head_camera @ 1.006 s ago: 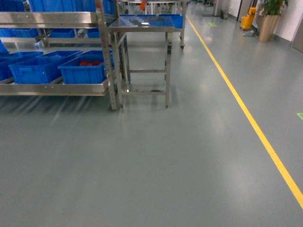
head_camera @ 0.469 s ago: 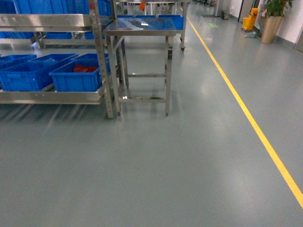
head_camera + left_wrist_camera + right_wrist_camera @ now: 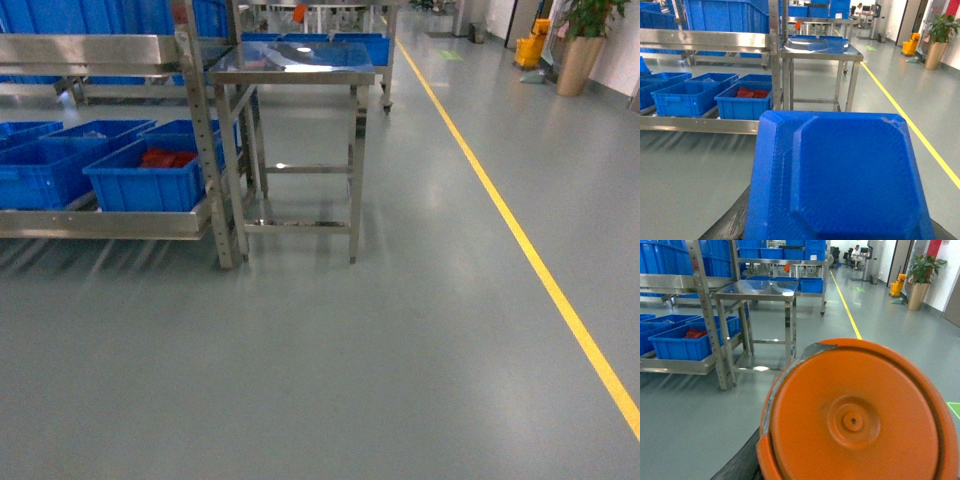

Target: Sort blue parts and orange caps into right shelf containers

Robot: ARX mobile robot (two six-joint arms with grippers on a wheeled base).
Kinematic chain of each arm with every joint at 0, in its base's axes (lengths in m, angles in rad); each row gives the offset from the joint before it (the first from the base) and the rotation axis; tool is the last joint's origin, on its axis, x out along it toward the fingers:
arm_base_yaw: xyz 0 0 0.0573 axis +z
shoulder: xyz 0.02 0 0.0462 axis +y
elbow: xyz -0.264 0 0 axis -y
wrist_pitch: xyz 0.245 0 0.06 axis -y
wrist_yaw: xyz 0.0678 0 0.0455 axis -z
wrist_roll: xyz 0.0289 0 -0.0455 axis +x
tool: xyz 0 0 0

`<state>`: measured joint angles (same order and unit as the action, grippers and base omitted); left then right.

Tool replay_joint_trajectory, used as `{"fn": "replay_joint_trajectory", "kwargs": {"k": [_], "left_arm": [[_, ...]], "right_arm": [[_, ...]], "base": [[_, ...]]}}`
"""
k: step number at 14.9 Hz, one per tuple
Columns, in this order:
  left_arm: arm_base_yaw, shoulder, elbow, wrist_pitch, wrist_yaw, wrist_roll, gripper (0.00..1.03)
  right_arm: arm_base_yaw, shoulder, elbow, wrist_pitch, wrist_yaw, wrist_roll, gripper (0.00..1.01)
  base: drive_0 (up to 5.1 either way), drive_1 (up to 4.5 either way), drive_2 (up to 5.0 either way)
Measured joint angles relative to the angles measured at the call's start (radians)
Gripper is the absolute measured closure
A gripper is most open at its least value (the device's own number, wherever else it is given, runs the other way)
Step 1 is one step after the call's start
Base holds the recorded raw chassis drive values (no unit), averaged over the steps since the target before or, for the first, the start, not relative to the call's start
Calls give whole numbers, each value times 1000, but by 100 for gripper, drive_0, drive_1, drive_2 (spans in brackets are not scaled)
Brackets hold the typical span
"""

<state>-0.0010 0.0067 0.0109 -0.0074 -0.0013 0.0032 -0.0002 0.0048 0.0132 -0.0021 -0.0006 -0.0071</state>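
Facing a steel shelf rack [image 3: 120,50] at the left of the head view, with a steel surface [image 3: 290,70] just beside its right end. The rack's lower shelf [image 3: 100,222] carries a row of right shelf containers [image 3: 140,180]; the one at the shelf's right end holds red-orange pieces [image 3: 165,158], too small to tell whether they are orange caps. More blue bins [image 3: 90,15] sit on the upper level. Blue trays stand on a separate rack beyond the surface. A yellow floor line [image 3: 520,250] runs along the grey floor [image 3: 350,360] to the right; a potted plant [image 3: 580,40] and a yellow mop bucket [image 3: 530,42] stand far right.

Left wrist view: a blue octagonal moulded face [image 3: 840,175] fills the foreground, blocking the left hand; cannot tell whether its fingers are apart or together. Right wrist view: an orange round lid-like disc [image 3: 860,415] fills the foreground likewise; right hand state cannot be told. No hand appears in the head view. A seated person [image 3: 856,254] is visible far down the aisle.
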Motion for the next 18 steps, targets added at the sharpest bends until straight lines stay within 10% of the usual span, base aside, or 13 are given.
{"fn": "replay_joint_trajectory", "kwargs": {"k": [18], "left_arm": [[0,0,0,0,1,0,60]], "right_arm": [[0,0,0,-4,0,0,57]], "base": [[2,411,-407]]}}
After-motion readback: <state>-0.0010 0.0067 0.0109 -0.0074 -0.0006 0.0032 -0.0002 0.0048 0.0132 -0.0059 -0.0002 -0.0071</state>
